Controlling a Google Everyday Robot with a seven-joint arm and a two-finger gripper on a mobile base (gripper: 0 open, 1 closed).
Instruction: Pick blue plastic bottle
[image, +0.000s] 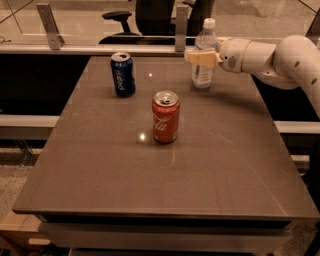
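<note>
End effector (200, 57) at blue plastic bottle (202, 76), near table (225, 150) far edge

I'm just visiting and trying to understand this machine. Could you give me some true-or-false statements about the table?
1. The red can stands nearer the camera than the blue can. True.
2. The plastic bottle lies on its side. False: it stands upright.
3. The end effector is at the red can. False: it is at the plastic bottle, near the far edge of the table.
4. The blue can is left of the plastic bottle in the picture. True.
</note>
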